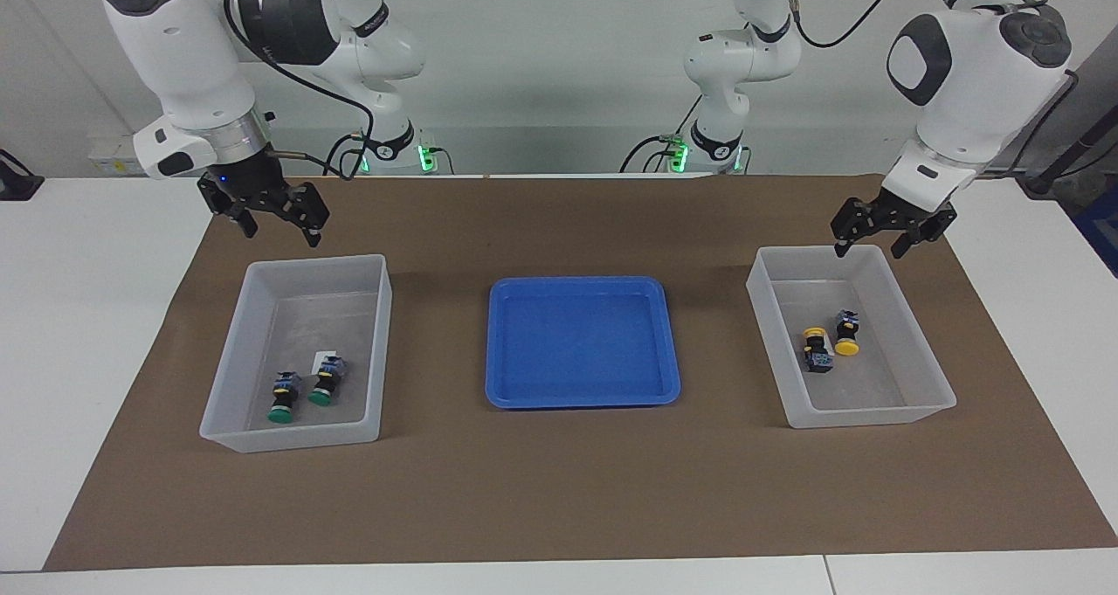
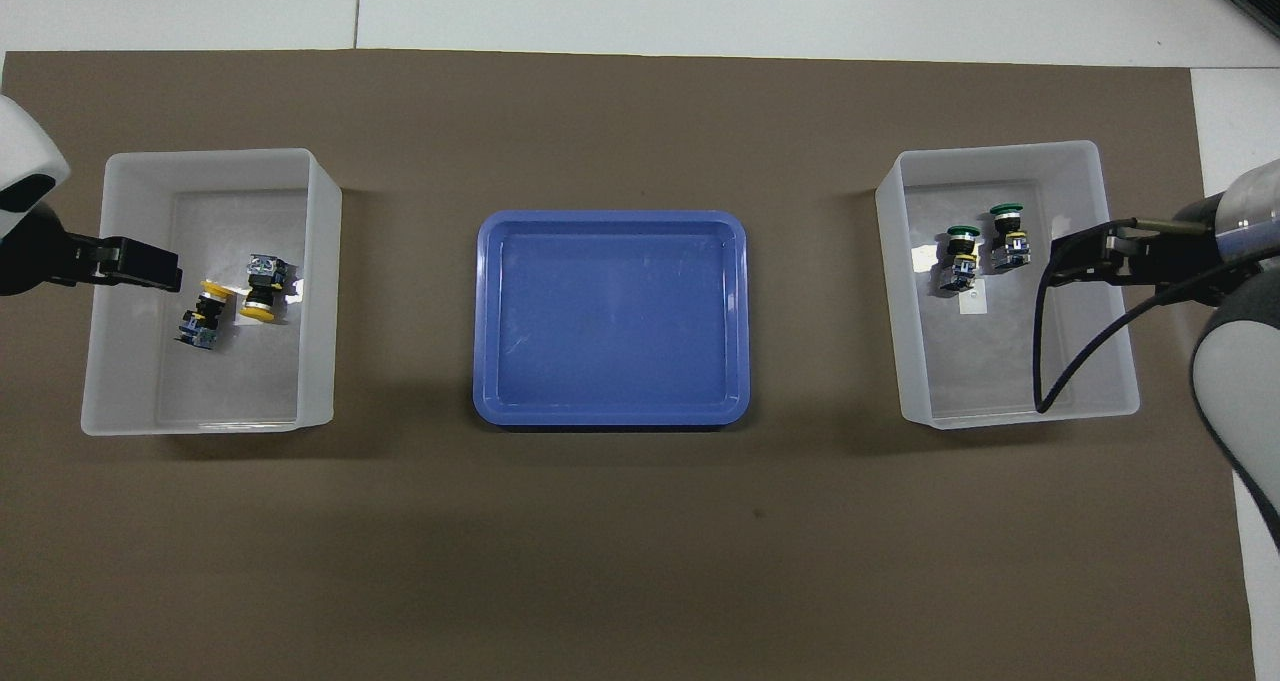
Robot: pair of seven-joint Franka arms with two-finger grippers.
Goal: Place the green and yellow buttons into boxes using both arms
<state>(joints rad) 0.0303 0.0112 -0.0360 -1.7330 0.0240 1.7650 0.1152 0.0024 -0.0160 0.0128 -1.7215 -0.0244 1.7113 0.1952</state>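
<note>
Yellow buttons (image 1: 830, 342) lie in the box (image 1: 926, 377) at frame right, green buttons (image 1: 301, 390) in the box (image 1: 231, 377) at frame left. Both the left gripper (image 1: 884, 225) and right gripper (image 1: 272, 217) hang spread and empty above. You'd judge them light, rigid, roll-prone; pinch the black bodies.

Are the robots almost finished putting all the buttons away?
Yes, it looks done. Both green buttons lie in the box at the right arm's end, and both yellow buttons lie in the other box at the left arm's end. The blue tray holds nothing. The right gripper and left gripper are up in the air, open and holding nothing. No button is left to move.
</note>
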